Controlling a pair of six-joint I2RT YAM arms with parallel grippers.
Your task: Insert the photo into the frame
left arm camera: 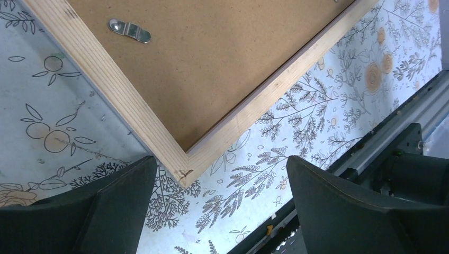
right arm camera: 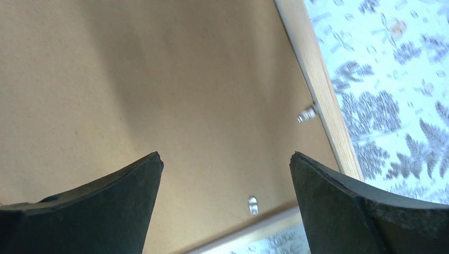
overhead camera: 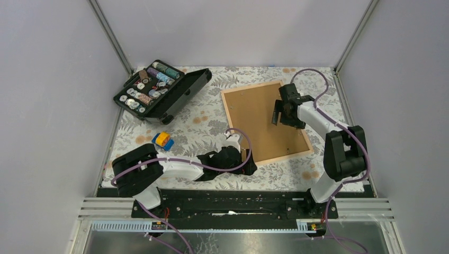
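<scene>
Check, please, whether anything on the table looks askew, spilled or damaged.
The frame lies back up, turned at an angle, with the board in it. The open case sits at an angle too. No spill or damage shows; the photo is not in view.

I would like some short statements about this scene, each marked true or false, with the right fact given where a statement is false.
1. The frame lies flat on the table with its brown backing board facing up. True.
2. The right gripper is shut on the edge of the frame. False: it is open and holds nothing, and it hangs over the backing board.
3. The left gripper is open, close to a corner of the frame. True.
4. The black case is closed. False: it is open, and its contents show.
5. The photo lies on the table beside the frame. False: no view shows a photo.
</scene>
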